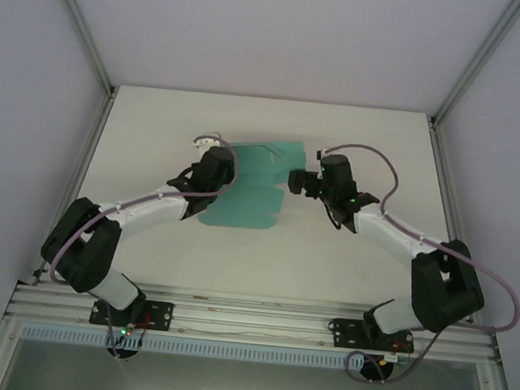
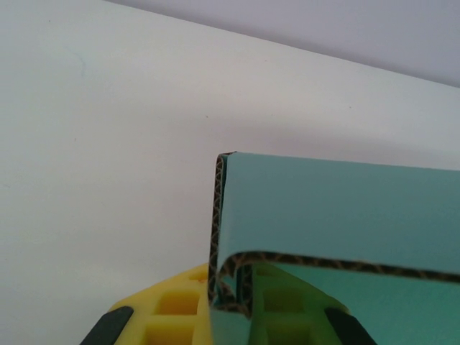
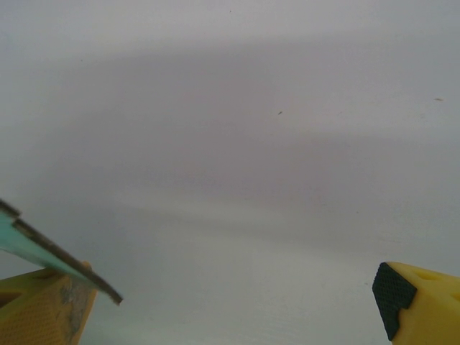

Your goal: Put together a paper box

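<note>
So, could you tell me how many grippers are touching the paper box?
2: the left gripper at the paper box's left edge, the right gripper at its right edge.

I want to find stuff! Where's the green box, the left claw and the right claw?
green box (image 1: pixel 251 194): top view, middle of the flat card.
left claw (image 2: pixel 228 327): left wrist view, between its yellow fingertips, around folded card.
right claw (image 3: pixel 230 305): right wrist view, gap between its yellow fingertips.

We see the paper box in teal-green, its cut edge showing a brown zigzag corrugation. The left gripper has yellow fingers with black pads; the table is plain white.
</note>
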Motion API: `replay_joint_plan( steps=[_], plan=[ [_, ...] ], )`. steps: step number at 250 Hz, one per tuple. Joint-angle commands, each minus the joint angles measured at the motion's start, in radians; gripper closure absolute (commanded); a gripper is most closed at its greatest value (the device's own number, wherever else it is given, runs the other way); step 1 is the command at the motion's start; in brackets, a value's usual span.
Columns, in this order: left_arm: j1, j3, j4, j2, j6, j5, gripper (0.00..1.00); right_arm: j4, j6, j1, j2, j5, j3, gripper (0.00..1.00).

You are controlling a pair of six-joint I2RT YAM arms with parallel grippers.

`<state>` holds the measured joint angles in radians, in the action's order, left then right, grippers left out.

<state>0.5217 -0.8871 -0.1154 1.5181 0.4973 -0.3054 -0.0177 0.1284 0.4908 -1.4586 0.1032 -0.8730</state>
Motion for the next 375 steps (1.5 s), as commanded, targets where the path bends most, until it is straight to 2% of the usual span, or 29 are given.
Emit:
replay_joint_plan(
  steps=[1, 26, 45, 61, 76, 97, 124, 154, 195, 237, 288, 319, 375],
  plan=[
    [0.027, -0.045, -0.002, 0.026, 0.037, 0.09, 1.0, -0.1, 0.036, 0.045, -0.05, 0.017, -0.062, 0.0],
    [0.027, -0.069, 0.03, 0.048, 0.088, 0.089, 1.0, -0.085, 0.136, 0.063, -0.084, -0.141, -0.093, 0.0],
    [0.027, -0.085, 0.057, 0.064, 0.12, 0.067, 1.0, -0.055, 0.214, 0.065, -0.095, -0.201, -0.106, 0.0],
    [0.028, -0.091, 0.059, 0.076, 0.121, 0.069, 1.0, -0.07, 0.244, 0.074, -0.1, -0.199, -0.106, 0.0],
    [0.027, -0.093, 0.05, 0.084, 0.12, 0.082, 1.0, -0.103, 0.219, 0.091, -0.111, -0.171, -0.107, 0.0],
    [0.027, -0.099, 0.052, 0.093, 0.12, 0.087, 1.0, -0.061, 0.168, 0.124, -0.142, -0.168, -0.157, 0.0],
    [0.03, -0.115, 0.072, 0.099, 0.113, 0.077, 1.0, 0.072, 0.066, 0.169, -0.209, -0.249, -0.261, 0.0],
    [0.029, -0.095, 0.045, 0.091, 0.112, 0.09, 1.0, 0.163, 0.025, 0.191, -0.28, -0.356, -0.329, 0.0],
    [0.029, -0.093, 0.038, 0.083, 0.119, 0.108, 1.0, 0.129, -0.007, 0.217, -0.335, -0.398, -0.331, 0.0],
    [0.029, -0.093, 0.03, 0.09, 0.104, 0.085, 1.0, 0.06, -0.093, 0.267, -0.339, -0.539, -0.302, 0.0],
    [0.029, -0.025, -0.093, 0.138, -0.015, 0.01, 1.0, 0.06, -0.135, 0.261, -0.203, -0.519, -0.198, 0.0],
    [0.029, 0.069, -0.268, 0.156, -0.094, 0.025, 1.0, 0.085, -0.139, 0.24, -0.085, -0.422, -0.111, 0.0],
    [0.029, 0.162, -0.434, 0.186, -0.114, 0.006, 1.0, 0.064, -0.096, 0.133, 0.142, -0.244, 0.025, 0.0]
  ],
)
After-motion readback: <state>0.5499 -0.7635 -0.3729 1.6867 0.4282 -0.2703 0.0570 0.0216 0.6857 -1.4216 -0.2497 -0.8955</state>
